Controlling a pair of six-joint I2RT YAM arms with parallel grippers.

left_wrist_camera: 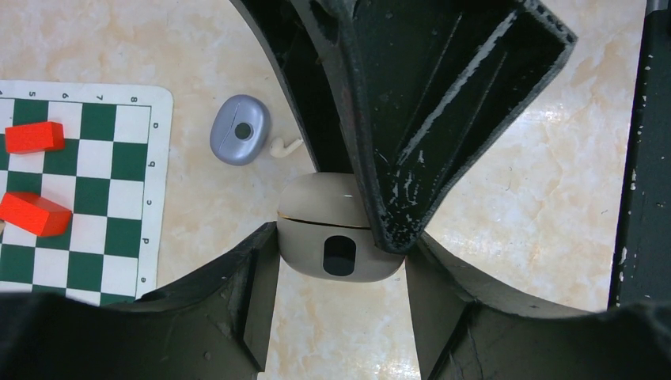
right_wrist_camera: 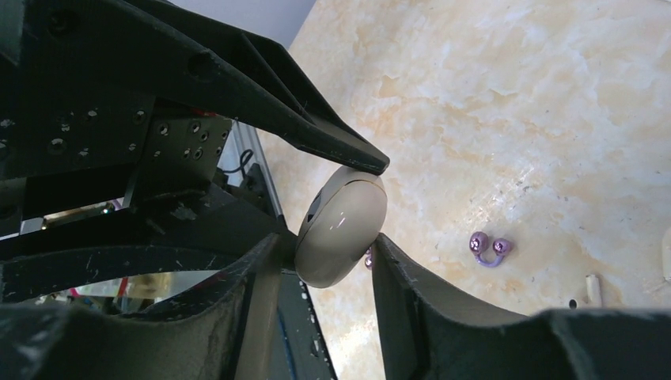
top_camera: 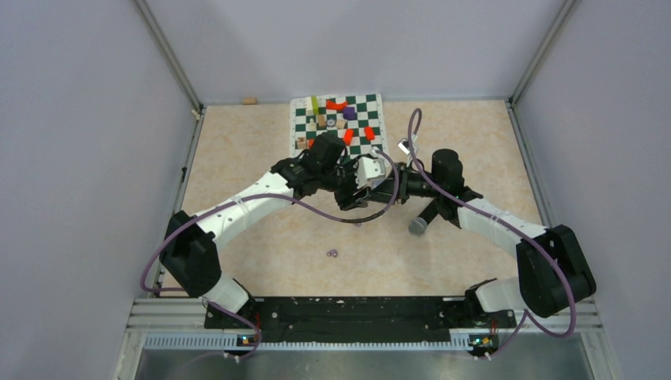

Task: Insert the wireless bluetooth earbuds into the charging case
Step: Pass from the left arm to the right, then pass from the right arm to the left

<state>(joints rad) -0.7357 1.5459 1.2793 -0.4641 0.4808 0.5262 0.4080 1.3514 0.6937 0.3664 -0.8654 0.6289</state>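
A beige charging case (left_wrist_camera: 320, 207) with a dark oval port hangs above the table, its lid seam closed. My left gripper (left_wrist_camera: 342, 242) is shut on its lower half. My right gripper (right_wrist_camera: 332, 242) comes in from the opposite side, and both its fingers are closing around the case (right_wrist_camera: 345, 212). In the left wrist view one right finger covers the case's upper right. The purple wireless bluetooth earbuds (right_wrist_camera: 489, 246) lie on the table below, joined by a small loop; in the top view the earbuds (top_camera: 332, 253) sit nearer the arm bases. Another purple bit (right_wrist_camera: 369, 258) peeks out behind the right finger.
A lavender-grey case (left_wrist_camera: 240, 129) and a white earbud (left_wrist_camera: 285, 146) lie beside the chessboard (left_wrist_camera: 79, 261), which carries red blocks (left_wrist_camera: 33, 136) and other pieces. A black microphone (top_camera: 418, 226) lies under the right arm. The chessboard (top_camera: 372, 107) sits at the back, enclosure walls around.
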